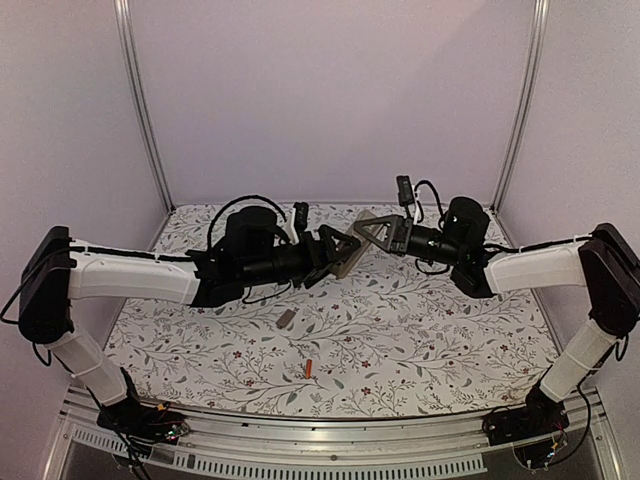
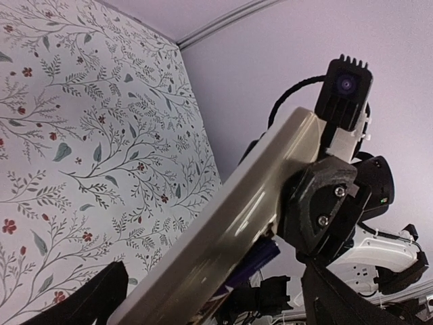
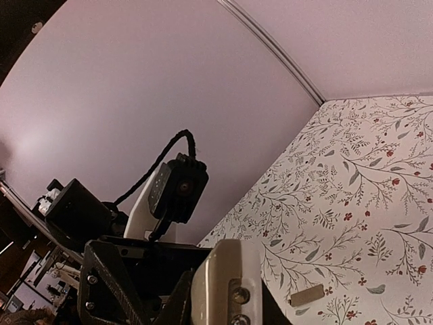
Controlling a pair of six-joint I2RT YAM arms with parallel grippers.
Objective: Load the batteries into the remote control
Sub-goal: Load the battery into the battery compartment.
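The remote control (image 1: pixel 352 250) hangs in the air above the table's middle, held by the right gripper alone. My left gripper (image 1: pixel 338 254) is open around its near end and my right gripper (image 1: pixel 378 232) is shut on its far end. In the left wrist view its grey-beige back (image 2: pixel 230 217) runs diagonally up to the right gripper's black finger (image 2: pixel 325 203). A dark blue-black piece (image 2: pixel 262 259) shows under it; I cannot tell if it is the dark battery. The right wrist view shows the remote's end (image 3: pixel 220 277). The orange-red battery (image 1: pixel 309 369) lies on the table near the front.
The flat grey cover sliver (image 1: pixel 285 318) lies on the flowered table (image 1: pixel 450 340) below the left gripper, and also shows in the right wrist view (image 3: pixel 306 296). Lilac walls and metal posts close in the back and sides.
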